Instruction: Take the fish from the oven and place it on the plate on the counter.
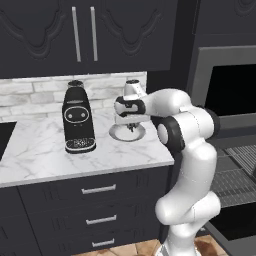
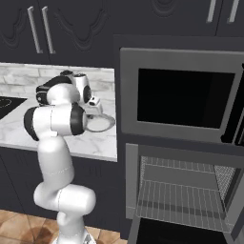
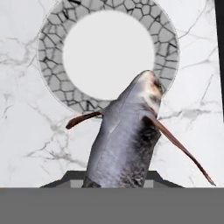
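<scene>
white veined counter (image 1: 45, 155) carries plate (image 3: 109, 54) and coffee machine (image 1: 78, 120); gripper (image 3: 117, 186) clamped on fish (image 3: 124, 144) above plate; oven (image 2: 183, 190) open.

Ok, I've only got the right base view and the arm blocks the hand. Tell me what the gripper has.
Observer: The hand view shows the gripper shut on the fish, grey with thin reddish fins, head pointing away from the hand.
Operator: Say where the plate sits against it.
Observer: The plate lies beyond and below the fish; the fish's head overlaps its near speckled rim, and the pale centre is bare.
Operator: Give me what stands beside the plate.
Observer: In the left base view a black coffee machine stands on the counter, left of the plate and apart from it.
</scene>
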{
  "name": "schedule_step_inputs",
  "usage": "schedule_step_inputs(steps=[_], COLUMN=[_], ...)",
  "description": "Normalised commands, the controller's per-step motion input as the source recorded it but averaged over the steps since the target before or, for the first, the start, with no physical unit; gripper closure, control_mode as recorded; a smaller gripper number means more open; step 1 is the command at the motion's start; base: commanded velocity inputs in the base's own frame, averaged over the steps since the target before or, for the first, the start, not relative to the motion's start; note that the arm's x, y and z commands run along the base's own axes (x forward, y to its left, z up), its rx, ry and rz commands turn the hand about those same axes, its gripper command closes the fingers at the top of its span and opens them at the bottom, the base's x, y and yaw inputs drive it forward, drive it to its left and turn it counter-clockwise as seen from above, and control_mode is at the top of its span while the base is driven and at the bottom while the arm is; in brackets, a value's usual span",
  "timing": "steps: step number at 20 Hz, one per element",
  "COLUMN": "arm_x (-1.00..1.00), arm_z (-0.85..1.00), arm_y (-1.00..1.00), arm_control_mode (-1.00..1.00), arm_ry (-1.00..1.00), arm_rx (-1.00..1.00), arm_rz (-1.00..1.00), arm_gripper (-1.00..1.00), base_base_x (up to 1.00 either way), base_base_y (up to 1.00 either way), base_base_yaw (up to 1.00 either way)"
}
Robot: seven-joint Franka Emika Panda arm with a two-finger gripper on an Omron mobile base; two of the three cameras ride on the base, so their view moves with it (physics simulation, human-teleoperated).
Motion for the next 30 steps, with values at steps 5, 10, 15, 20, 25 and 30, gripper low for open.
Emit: schedule_step_inputs(steps=[5, 10, 15, 20, 25, 30], arm_x=[0.54, 0.45, 0.41, 0.14, 0.0, 0.0], arm_z=[-0.17, -0.06, -0.14, -0.33, -0.42, -0.32], arm_y=[0.0, 0.0, 0.0, 0.0, 0.0, 0.0], arm_control_mode=[-1.0, -1.0, -1.0, -1.0, -1.0, -1.0], arm_ry=[-0.03, -0.01, 0.0, 0.01, 0.05, 0.04], arm_rx=[0.0, 0.0, 0.0, 0.0, 0.0, 0.0], arm_rz=[0.0, 0.0, 0.0, 0.0, 0.0, 0.0], arm_gripper=[1.0, 1.0, 1.0, 1.0, 1.0, 1.0], base_base_x=[0.0, 0.0, 0.0, 0.0, 0.0, 0.0], base_base_y=[0.0, 0.0, 0.0, 0.0, 0.0, 0.0], base_base_yaw=[0.0, 0.0, 0.0, 0.0, 0.0, 0.0])
